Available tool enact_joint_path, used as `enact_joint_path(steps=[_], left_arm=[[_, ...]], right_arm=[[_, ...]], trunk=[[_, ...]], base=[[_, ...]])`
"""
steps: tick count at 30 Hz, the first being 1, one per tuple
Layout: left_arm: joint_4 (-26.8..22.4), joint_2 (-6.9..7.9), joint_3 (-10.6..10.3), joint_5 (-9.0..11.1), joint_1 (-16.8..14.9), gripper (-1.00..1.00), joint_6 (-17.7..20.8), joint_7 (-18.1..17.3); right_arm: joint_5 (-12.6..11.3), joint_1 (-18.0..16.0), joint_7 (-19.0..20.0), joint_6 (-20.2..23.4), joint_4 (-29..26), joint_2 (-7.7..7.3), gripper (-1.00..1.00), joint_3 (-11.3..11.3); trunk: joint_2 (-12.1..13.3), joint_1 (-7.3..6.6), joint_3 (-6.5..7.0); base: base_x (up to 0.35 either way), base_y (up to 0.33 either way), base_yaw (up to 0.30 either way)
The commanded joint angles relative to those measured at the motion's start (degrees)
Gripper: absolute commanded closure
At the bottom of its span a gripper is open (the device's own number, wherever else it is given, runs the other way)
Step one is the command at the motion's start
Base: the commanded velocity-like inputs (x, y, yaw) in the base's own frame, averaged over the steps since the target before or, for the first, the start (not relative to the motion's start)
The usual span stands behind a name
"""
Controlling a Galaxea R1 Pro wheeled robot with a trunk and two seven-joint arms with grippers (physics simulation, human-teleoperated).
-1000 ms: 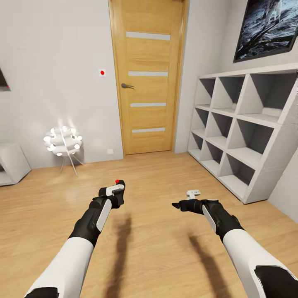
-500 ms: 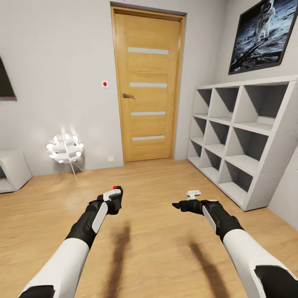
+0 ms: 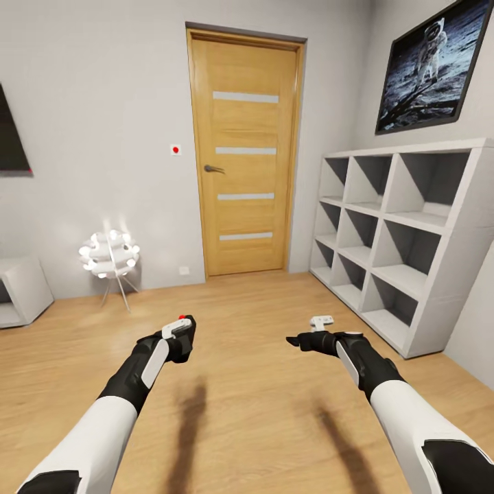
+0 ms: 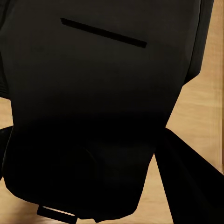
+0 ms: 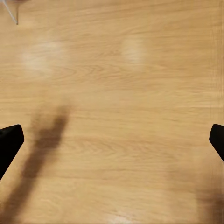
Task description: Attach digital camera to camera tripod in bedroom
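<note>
Since a second ago my head has tilted up, so the door's top frame and more of the wall picture now show, and my left arm has drawn back and to the left with its load.

Nearest, my left gripper [image 3: 180,334] is clamped on the digital camera [image 3: 182,337]; its red dot sits on top, and in the left wrist view the black body [image 4: 93,107] blocks nearly everything, with slivers of floor at the sides. My right gripper [image 3: 302,341] hangs level with it, well apart to the right, its two fingers spread wide with nothing between them; in the right wrist view their tips [image 5: 9,142] stand at opposite edges over bare wood.

The light wood floor [image 3: 254,412] lies open ahead of both arms up to the far wall, with two arm shadows on it. Along the right wall stands one white cube shelf unit [image 3: 405,240], its front edge running toward the far corner; I count about nine cubes in view. At the left edge sits one low white unit [image 3: 20,291], and near it one glowing lamp [image 3: 108,252] on thin legs by the far wall.

Farthest: one closed wooden door [image 3: 245,151], one red wall switch [image 3: 176,149] beside it, one astronaut picture [image 3: 429,65] above the shelves, one dark panel [image 3: 10,144] at the left edge.
</note>
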Motion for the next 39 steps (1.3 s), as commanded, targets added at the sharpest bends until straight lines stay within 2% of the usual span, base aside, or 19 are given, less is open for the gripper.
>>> enact_joint_path(steps=[1, 8, 10, 12, 15, 16, 20, 22, 26, 28, 30, 32, 33, 35, 36, 37, 38, 39], left_arm=[[-0.12, -0.03, 0.16, 0.72, -0.02, 1.00, 0.26, 0.40], [-0.23, 0.03, 0.19, 0.79, -0.02, 1.00, 0.16, 0.40], [-0.20, 0.28, 0.25, 0.83, -0.02, 1.00, -1.08, 0.44], [-0.10, 0.87, 1.20, 1.09, -0.02, 1.00, -3.65, 0.62], [0.19, 1.66, 5.44, 2.20, -0.02, 1.00, -7.17, 1.28], [0.37, 1.88, 8.08, 2.74, -0.02, 1.00, -8.20, 1.69], [0.61, 2.21, 12.92, 3.22, -0.02, 1.00, -9.35, 1.99], [0.70, 2.38, 14.82, 3.48, -0.02, 1.00, -9.72, 1.76], [0.66, 2.45, 15.29, 3.54, -0.02, 1.00, -9.96, 0.08], [0.87, 2.49, 15.37, 3.52, -0.02, 1.00, -10.04, -2.81], [1.43, 2.71, 15.41, 3.44, -0.02, 1.00, -10.05, -7.63], [2.83, 3.60, 15.42, 3.30, -0.02, 1.00, -9.93, -16.24], [3.23, 3.95, 15.41, 3.28, -0.02, 1.00, -9.86, -18.57], [4.86, 5.47, 15.38, 3.22, -0.02, 1.00, -9.64, -27.93], [5.22, 5.83, 15.38, 3.21, -0.02, 1.00, -9.58, -30.22], [5.82, 6.45, 15.36, 3.20, -0.02, 1.00, -9.39, -34.59], [6.07, 6.72, 15.36, 3.17, -0.02, 1.00, -9.27, -36.62], [6.42, 7.19, 15.33, 3.14, -0.02, 1.00, -8.92, -40.40]], right_arm=[[0.23, -0.02, 0.22, 0.28, -0.08, -0.06, -1.00, 0.01], [0.31, -0.02, 0.22, 0.28, -0.07, -0.08, -1.00, 0.01], [0.29, -0.02, 0.22, 0.28, -0.09, -0.08, -1.00, 0.01], [0.29, -0.02, 0.22, 0.30, -0.06, -0.12, -1.00, 0.00], [0.28, -0.02, 0.22, 0.31, -0.05, -0.15, -1.00, -0.02], [0.28, -0.02, 0.22, 0.30, -0.07, -0.16, -1.00, -0.04], [0.28, -0.02, 0.22, 0.29, -0.06, -0.16, -1.00, 0.00], [0.29, -0.02, 0.22, 0.28, -0.05, -0.10, -1.00, 0.02], [0.28, -0.02, 0.22, 0.28, -0.07, -0.09, -1.00, 0.02], [0.28, -0.02, 0.23, 0.28, -0.09, -0.08, -1.00, 0.02], [0.28, -0.02, 0.26, 0.28, -0.07, -0.05, -1.00, 0.05], [0.28, -0.02, 0.25, 0.28, -0.08, -0.02, -1.00, 0.09], [0.28, -0.02, 0.26, 0.28, -0.07, -0.01, -1.00, 0.09], [0.28, -0.02, 0.29, 0.28, -0.07, 0.00, -1.00, 0.10], [0.28, -0.02, 0.29, 0.28, -0.08, 0.00, -1.00, 0.10], [0.28, -0.02, 0.30, 0.28, -0.08, 0.00, -1.00, 0.11], [0.28, -0.02, 0.30, 0.28, -0.07, 0.00, -1.00, 0.11], [0.28, -0.02, 0.30, 0.28, -0.07, 0.01, -1.00, 0.11]], trunk=[[0.39, -0.24, 0.12], [3.20, -1.77, 1.38], [4.00, -2.21, 1.74], [4.80, -2.65, 2.09], [6.00, -3.31, 2.63], [6.40, -3.53, 2.81], [8.01, -4.41, 3.53], [8.81, -4.85, 3.89], [10.42, -5.73, 4.61], [11.22, -6.17, 4.97], [12.02, -6.61, 5.33], [12.82, -7.05, 5.68], [13.22, -7.27, 5.86], [14.02, -7.70, 6.22], [14.43, -7.92, 6.40], [14.83, -8.14, 6.58], [15.23, -8.36, 6.76], [15.63, -8.58, 6.94]], base=[[0.000, 0.000, 0.000], [0.000, 0.000, 0.000], [0.000, 0.000, 0.000], [0.000, 0.000, 0.000], [0.000, 0.000, 0.000], [0.000, 0.000, 0.000], [0.000, 0.000, 0.000], [0.000, 0.000, 0.000], [0.000, 0.000, 0.000], [0.000, 0.000, 0.000], [0.000, 0.000, 0.000], [0.000, 0.000, 0.000], [0.000, 0.000, 0.000], [0.000, 0.000, 0.000], [0.000, 0.000, 0.000], [0.000, 0.000, 0.000], [0.000, 0.000, 0.000], [0.000, 0.000, 0.000]])
